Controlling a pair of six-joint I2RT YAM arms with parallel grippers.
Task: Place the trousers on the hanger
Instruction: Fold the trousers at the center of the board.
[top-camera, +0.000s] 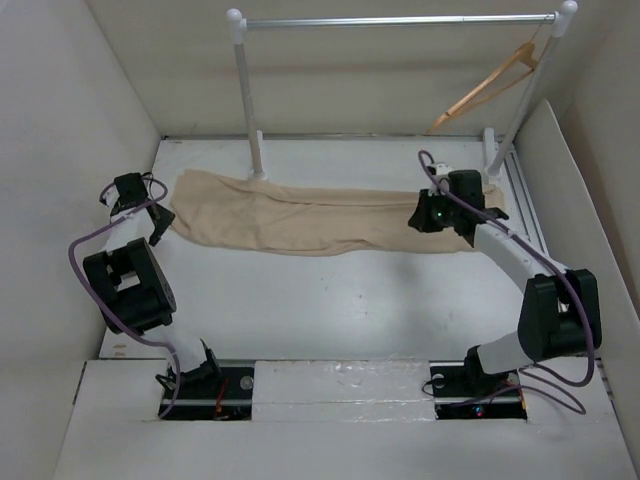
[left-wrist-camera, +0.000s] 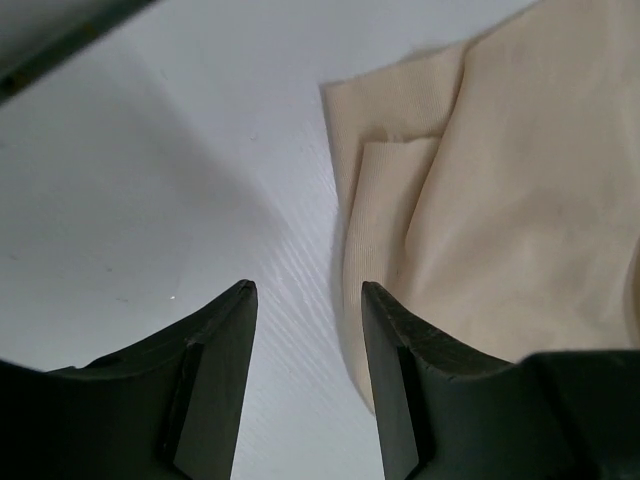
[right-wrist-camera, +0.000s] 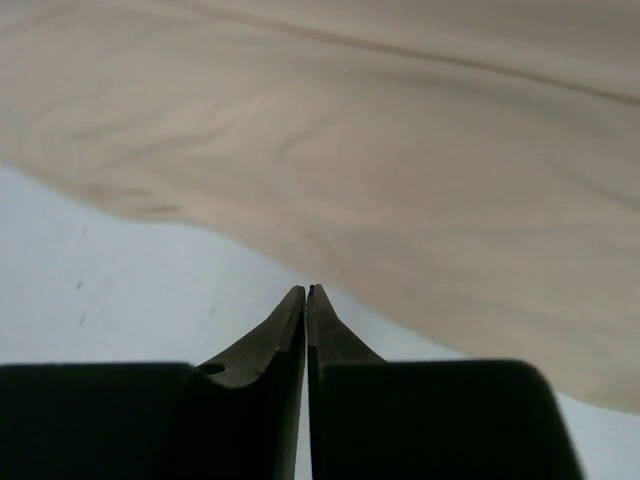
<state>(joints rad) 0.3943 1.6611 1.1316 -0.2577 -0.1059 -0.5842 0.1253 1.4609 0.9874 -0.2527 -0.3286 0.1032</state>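
The beige trousers (top-camera: 310, 215) lie flat across the far part of the white table, from left to right. The wooden hanger (top-camera: 490, 85) hangs from the rail at the back right, away from both grippers. My left gripper (top-camera: 127, 196) is open and empty just left of the trousers' left end; in the left wrist view its jaws (left-wrist-camera: 307, 300) stand apart over bare table, the right finger beside the cloth's edge (left-wrist-camera: 500, 200). My right gripper (top-camera: 424, 218) is shut and empty above the trousers' right part; its tips (right-wrist-camera: 307, 293) sit at the cloth's near edge (right-wrist-camera: 400, 150).
A rack with white posts (top-camera: 247, 90) and a silver rail (top-camera: 400, 20) stands at the back. White walls close in the table on the left, back and right. A slotted track (top-camera: 522, 195) runs along the right side.
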